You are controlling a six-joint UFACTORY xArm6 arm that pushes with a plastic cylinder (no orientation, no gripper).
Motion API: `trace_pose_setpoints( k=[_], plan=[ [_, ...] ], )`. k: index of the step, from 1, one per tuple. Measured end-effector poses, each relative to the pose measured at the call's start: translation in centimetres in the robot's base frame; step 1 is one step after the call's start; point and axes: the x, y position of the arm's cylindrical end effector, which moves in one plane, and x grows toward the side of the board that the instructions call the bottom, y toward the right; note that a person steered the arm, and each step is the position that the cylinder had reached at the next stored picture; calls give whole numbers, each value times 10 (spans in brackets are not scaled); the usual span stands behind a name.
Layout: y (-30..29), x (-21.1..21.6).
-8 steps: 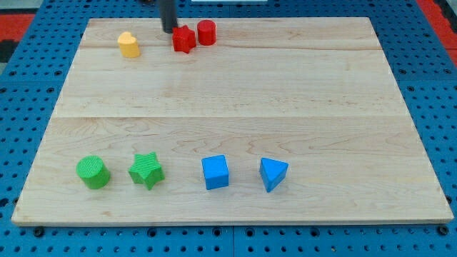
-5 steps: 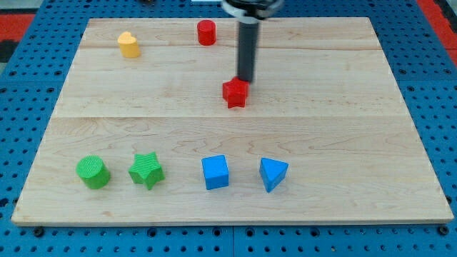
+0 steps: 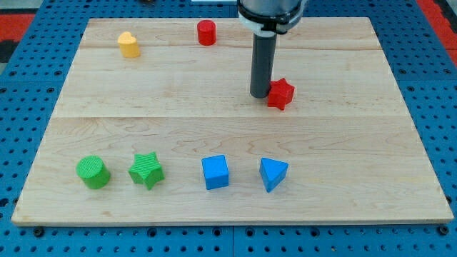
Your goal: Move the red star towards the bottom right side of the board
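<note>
The red star (image 3: pixel 281 93) lies on the wooden board (image 3: pixel 343 143), right of the board's middle and in its upper half. My tip (image 3: pixel 259 96) stands just to the star's left, touching or almost touching its left side. The dark rod rises from there to the view's top.
A red cylinder (image 3: pixel 206 33) and a yellow block (image 3: pixel 129 44) sit near the top edge. Along the bottom, from left to right, stand a green cylinder (image 3: pixel 93 172), a green star (image 3: pixel 146 170), a blue cube (image 3: pixel 215 172) and a blue triangular block (image 3: pixel 273 173).
The red star has moved from beside the red cylinder at the top, down and to the right. My tip followed it and now stands on its left side.
</note>
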Motion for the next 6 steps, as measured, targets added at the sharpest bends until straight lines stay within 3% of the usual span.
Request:
trace_pose_setpoints(
  k=[1,3,4,6],
  plan=[
    [27,-21],
    [84,30],
    [118,27],
    [121,63]
  ],
)
